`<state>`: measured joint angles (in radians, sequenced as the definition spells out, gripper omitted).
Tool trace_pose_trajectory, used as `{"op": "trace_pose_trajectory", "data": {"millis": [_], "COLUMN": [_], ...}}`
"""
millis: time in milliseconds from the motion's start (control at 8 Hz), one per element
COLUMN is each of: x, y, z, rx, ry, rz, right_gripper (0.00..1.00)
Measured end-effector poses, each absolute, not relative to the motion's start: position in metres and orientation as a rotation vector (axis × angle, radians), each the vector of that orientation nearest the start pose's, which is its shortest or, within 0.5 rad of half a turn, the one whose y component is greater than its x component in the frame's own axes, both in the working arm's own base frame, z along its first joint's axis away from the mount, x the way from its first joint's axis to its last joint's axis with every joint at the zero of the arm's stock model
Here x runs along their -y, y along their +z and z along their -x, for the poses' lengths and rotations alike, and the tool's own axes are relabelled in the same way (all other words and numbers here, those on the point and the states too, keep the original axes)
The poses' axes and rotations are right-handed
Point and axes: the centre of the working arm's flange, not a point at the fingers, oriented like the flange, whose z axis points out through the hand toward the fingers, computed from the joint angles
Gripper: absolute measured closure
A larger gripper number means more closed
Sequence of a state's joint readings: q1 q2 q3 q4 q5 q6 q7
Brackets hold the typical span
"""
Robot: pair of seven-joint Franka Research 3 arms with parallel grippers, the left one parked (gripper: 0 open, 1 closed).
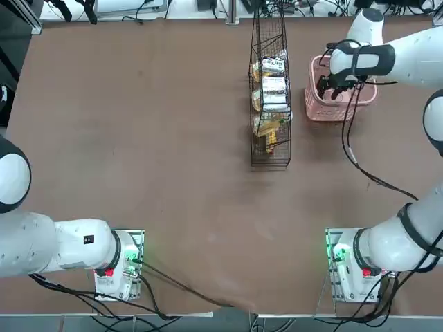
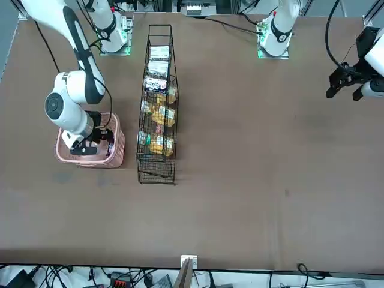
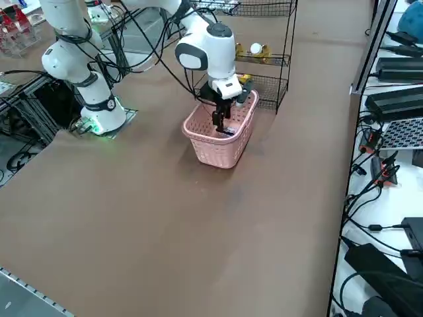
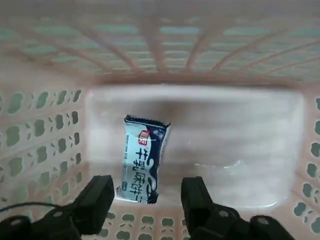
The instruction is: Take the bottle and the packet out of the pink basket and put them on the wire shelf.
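From overhead, the pink basket (image 1: 332, 109) sits just beside the wire shelf (image 1: 270, 97), which holds a row of packets and yellowish items; the right gripper (image 1: 337, 88) reaches down into the basket and hides its contents. From the front, the shelf's load runs along most of its length, but which of those pieces is the bottle is hard to make out. From the right side, the gripper's dark fingers (image 3: 217, 121) stand low inside the basket, over something dark on the floor. At the wrist, the packet (image 4: 143, 160) lies flat on the basket floor, alone there, with the two fingers apart to either side of its near end, not clamped on it.
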<state>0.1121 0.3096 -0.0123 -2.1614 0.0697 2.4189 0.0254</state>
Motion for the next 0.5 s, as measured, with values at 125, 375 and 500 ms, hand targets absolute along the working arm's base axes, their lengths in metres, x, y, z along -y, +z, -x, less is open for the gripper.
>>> {"op": "trace_pose_trajectory", "data": {"millis": [125, 375, 500], "x": [-0.0562, -0.0561, -0.0561], "y": [0.2460, 0.2421, 0.2408], "z": [-0.5576, -0.5585, -0.5592], "rx": [0.033, 0.029, 0.027], "ry": [0.087, 0.076, 0.068], "rz": [3.103, 3.103, 3.103], "right_gripper": [0.17, 0.17, 0.18]}}
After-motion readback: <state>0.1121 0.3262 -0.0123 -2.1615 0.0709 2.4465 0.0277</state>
